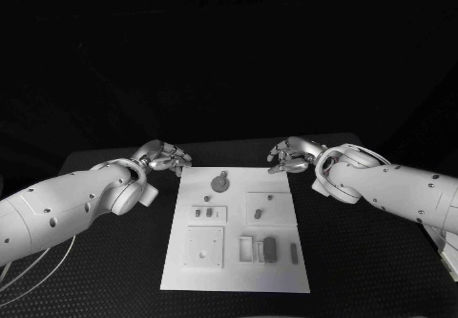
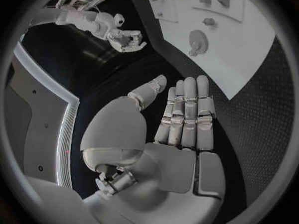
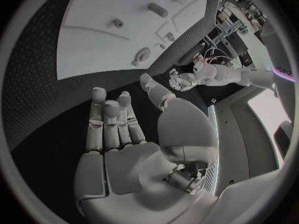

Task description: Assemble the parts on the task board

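Observation:
The white task board [image 1: 233, 278] lies in the middle of the black table. A round grey part [image 1: 222, 183] rests near its far edge, and small grey parts [image 1: 203, 213] and a longer dark one [image 1: 270, 248] sit in the board's recesses. My left hand [image 1: 164, 158] hovers beyond the board's far left corner and my right hand [image 1: 294, 155] beyond its far right corner. Both hold nothing. In the left wrist view the left hand [image 2: 181, 129] has straight fingers, with the board [image 2: 249, 59] and round part [image 2: 198, 39] beyond. The right hand [image 3: 124, 134] looks the same, facing the board [image 3: 93, 55].
Black table surface surrounds the board on every side. Thin cables [image 1: 28, 265] hang beside my left arm at the table's left edge. In each wrist view the opposite hand [image 2: 127, 39] [image 3: 182, 80] shows across the board's far edge.

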